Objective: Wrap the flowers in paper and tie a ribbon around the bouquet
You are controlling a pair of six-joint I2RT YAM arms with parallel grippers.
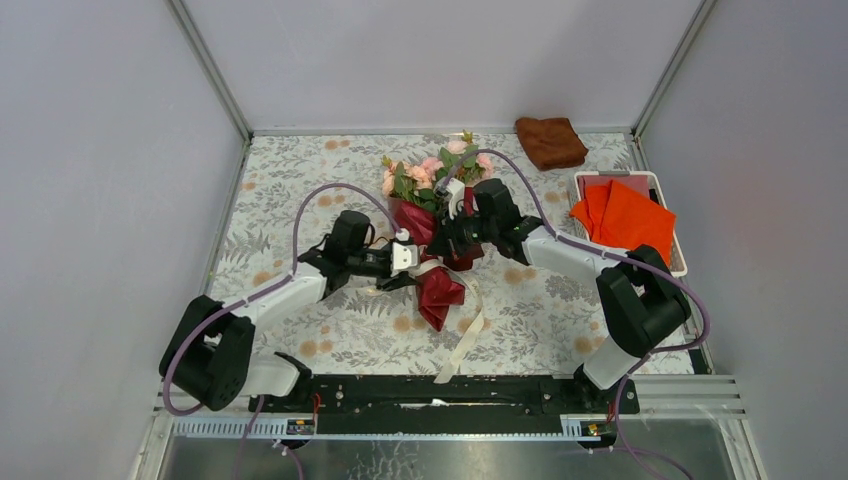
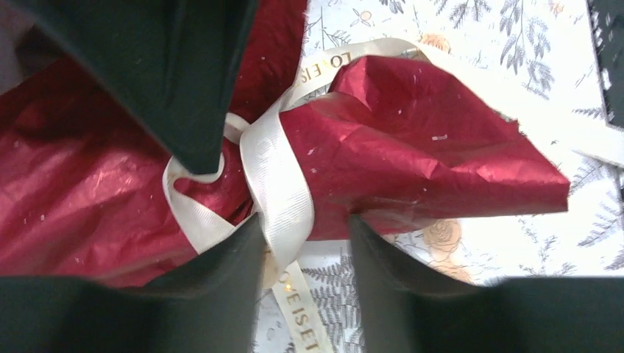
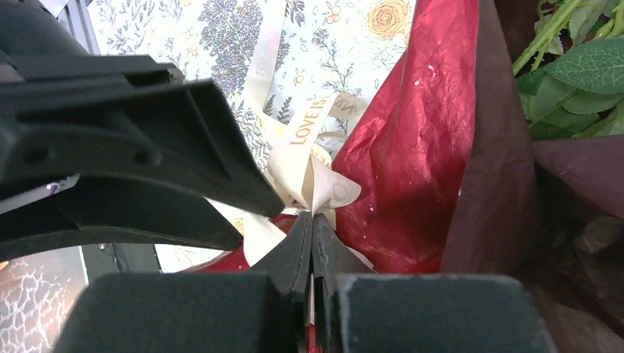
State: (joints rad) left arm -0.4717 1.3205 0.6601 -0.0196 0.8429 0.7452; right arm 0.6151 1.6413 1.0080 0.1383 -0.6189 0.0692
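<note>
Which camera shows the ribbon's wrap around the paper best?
Left wrist: the ribbon loops around the gathered paper, centre frame. Right wrist shows only a fold pinched by the right gripper; top external, just a small band and a loose tail.

I see a folded brown cloth at the flowered surface's far corner, beside orange sheets in a white tray.

Arms: white links are alternating with black joints
Cables: purple ones are running along each arm
Fingers: black, tapering
</note>
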